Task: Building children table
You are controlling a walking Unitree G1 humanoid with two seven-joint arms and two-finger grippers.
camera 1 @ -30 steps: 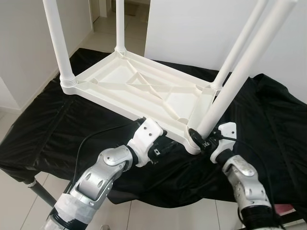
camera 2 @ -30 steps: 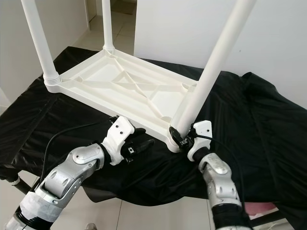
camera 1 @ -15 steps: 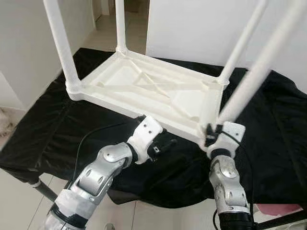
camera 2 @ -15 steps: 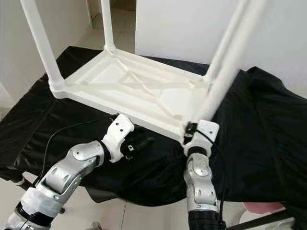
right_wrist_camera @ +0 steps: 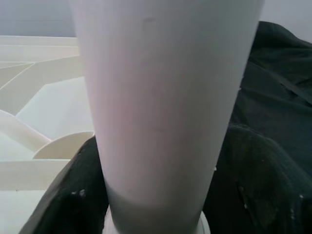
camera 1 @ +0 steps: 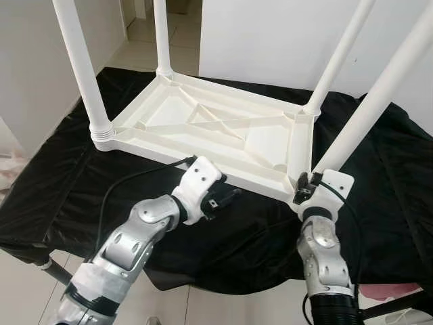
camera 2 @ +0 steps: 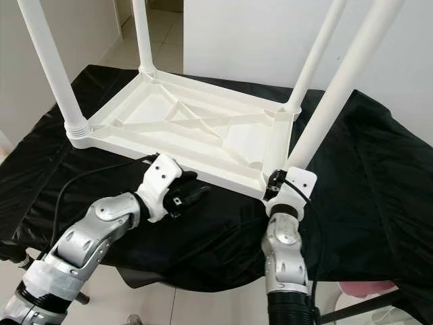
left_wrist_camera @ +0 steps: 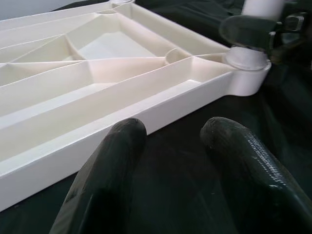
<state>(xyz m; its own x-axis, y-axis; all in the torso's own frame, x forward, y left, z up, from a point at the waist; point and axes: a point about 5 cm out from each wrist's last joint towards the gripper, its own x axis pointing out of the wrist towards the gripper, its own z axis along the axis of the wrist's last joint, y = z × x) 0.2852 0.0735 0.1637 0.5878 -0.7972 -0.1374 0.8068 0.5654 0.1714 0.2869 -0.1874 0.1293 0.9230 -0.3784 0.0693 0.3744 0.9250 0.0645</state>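
The last leg [camera 1: 369, 112] appears to be in seating: it is clasped at its base between the closed fingers of the right pincer [camera 1: 306, 184], at the near corner of the upturned tabletop [camera 1: 203, 125] lying on the black-draped desk [camera 1: 54, 196]. Twisting or pressing home is probably called for next. The left pincer [camera 1: 226, 198] is held parted and empty just before the tabletop's near edge. Bare cloth lies between the pincers; three legs stand beyond.
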